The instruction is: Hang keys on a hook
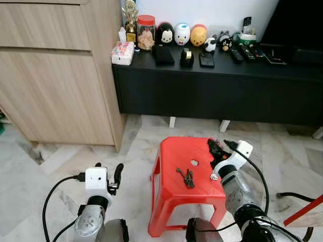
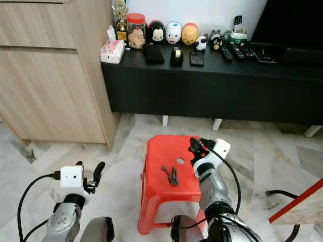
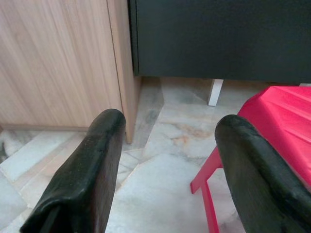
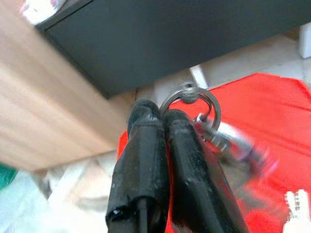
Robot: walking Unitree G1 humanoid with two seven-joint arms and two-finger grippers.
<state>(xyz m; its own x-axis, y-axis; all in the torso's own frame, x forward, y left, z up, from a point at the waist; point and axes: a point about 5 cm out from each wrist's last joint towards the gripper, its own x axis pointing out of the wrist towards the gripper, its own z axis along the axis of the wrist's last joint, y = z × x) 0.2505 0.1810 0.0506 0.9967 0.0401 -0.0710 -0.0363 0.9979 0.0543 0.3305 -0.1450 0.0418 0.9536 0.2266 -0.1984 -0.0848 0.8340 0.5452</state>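
My right gripper hovers over the right side of a red plastic stool. It is shut on a silver key ring. Blurred keys hang from that ring beside the fingers, and a small white tag lies on the stool beside the gripper. A dark bunch of keys lies on the stool's seat, left of the gripper. My left gripper is low on the left, above the marble floor and beside the stool. It is open with nothing between its fingers.
A black TV console stands behind the stool, carrying toys, a jar and remotes. A tall wooden cabinet is at the left. A red bar crosses the floor at the lower right.
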